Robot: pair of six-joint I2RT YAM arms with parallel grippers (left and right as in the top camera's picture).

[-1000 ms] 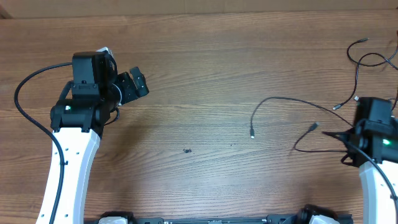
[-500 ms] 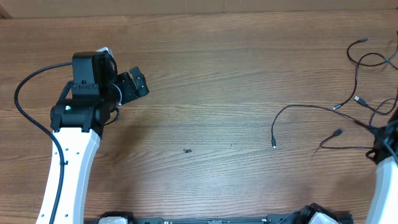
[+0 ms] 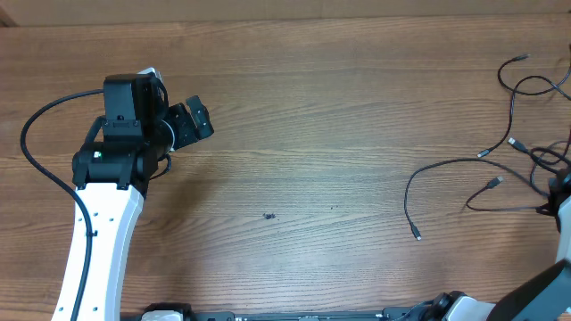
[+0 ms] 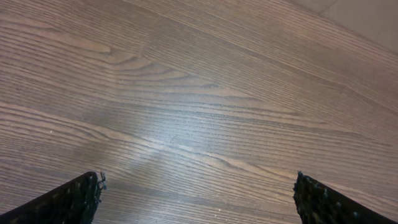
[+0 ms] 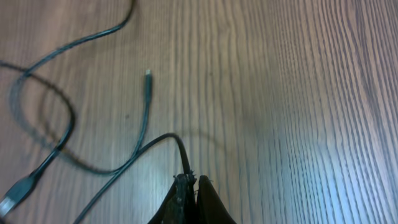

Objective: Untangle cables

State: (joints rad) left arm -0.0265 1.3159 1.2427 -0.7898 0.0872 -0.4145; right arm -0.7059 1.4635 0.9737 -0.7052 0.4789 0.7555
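2 arms [image 3: 107,192], 1 table [image 3: 312,107], at least 3 cables [image 3: 446,163].

Overhead camera: set well above, facing straight down on the table [image 3: 312,107]. It covers the left arm [image 3: 107,205]; the right arm [image 3: 564,218] sits at the frame edge.

Left wrist camera: close, tilted down at the tabletop, left fingers [image 4: 68,202] in the lower corners.

Right wrist camera: close, looking past the right fingers [image 5: 208,202] onto the cables [image 5: 146,118]. The overhead view shares these cables at its right edge.
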